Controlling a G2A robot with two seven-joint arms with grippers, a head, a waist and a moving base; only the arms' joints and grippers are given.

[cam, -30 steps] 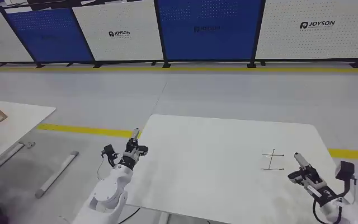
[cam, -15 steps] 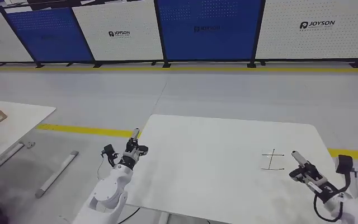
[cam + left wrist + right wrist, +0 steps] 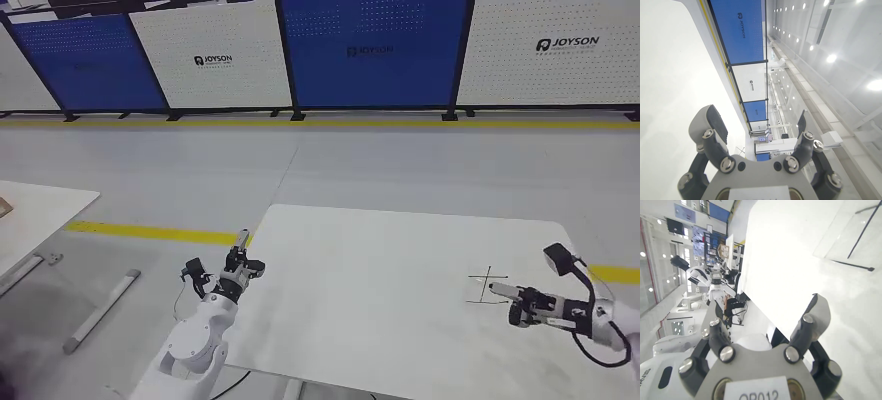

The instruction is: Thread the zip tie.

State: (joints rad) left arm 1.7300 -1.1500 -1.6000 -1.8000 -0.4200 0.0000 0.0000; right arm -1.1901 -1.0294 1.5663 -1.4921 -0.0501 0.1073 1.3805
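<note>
While the left gripper (image 3: 241, 242) sits at the table's (image 3: 380, 310) left edge, pointing toward the far side, its fingers (image 3: 715, 121) are spread wide with nothing between them, as the left wrist view makes plain. Well apart from it, in the right part of the table and about midway between the far and near sides, lie the ties (image 3: 487, 287). They are thin black strips, two running left to right, one farther and one nearer, with a third laid across them. In the right wrist view the nearer tie ends in a small square head (image 3: 870, 269), and the crossing one rests on what looks like a clear sheet (image 3: 836, 236) lying flat on the table. The right gripper (image 3: 498, 290) reaches in from the right, its tip just right of the crossing tie and between the two others. Whether it touches any of them I cannot tell. Its fingers (image 3: 818, 308) are also spread, and they hold nothing. Beyond the table's left edge a yellow line (image 3: 150, 233) runs along the grey floor, and farther back stands a row of blue and white panels (image 3: 375, 50). Another white table (image 3: 40, 215) shows at the far left.
</note>
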